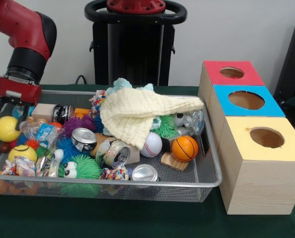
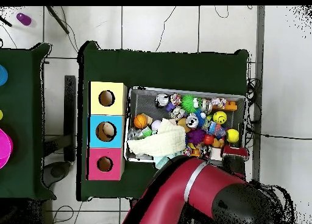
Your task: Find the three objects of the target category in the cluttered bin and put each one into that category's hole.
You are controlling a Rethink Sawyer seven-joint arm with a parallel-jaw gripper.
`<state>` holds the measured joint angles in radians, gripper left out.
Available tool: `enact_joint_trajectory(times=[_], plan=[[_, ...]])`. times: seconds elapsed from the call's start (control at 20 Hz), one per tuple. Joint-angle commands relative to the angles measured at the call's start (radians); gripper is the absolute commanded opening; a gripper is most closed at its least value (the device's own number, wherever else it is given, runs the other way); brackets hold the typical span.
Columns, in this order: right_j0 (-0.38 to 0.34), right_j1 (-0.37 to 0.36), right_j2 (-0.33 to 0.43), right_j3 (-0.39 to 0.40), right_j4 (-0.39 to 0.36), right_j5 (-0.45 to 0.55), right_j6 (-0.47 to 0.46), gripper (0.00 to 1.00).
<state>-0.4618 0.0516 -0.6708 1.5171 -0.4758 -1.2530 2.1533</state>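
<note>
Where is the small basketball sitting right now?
In the front view, the basketball lies in the mesh bin's right end, beside the baseball and just below the draped cloth.

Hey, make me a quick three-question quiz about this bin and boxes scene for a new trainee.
1. True or false: the cream cloth lies flat on the table outside the mesh bin.
2. Multiple choice: in the front view, the box nearest the camera has which top? A) red B) blue C) yellow
3. Short answer: which ball lies right beside the baseball in the front view?

Key
1. False: it is draped over the toys inside the bin.
2. C: the yellow box is nearest, then the blue box, then the red box.
3. The small orange basketball.
</note>
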Motion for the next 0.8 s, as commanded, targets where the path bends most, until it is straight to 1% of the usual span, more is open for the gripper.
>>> enact_joint_trajectory(times=[0.05,0.2,0.35,0.4,0.8], plan=[[-0.003,0.079,0.164,-0.135,0.073,-0.003,-0.011,1.00],[0.000,0.083,0.159,-0.136,0.078,-0.003,-0.015,1.00],[-0.001,0.080,0.161,-0.137,0.068,0.004,0.010,1.00],[-0.001,0.080,0.162,-0.137,0.065,0.006,0.017,0.00],[0.004,0.087,0.154,-0.139,0.076,0.003,-0.004,0.00]])
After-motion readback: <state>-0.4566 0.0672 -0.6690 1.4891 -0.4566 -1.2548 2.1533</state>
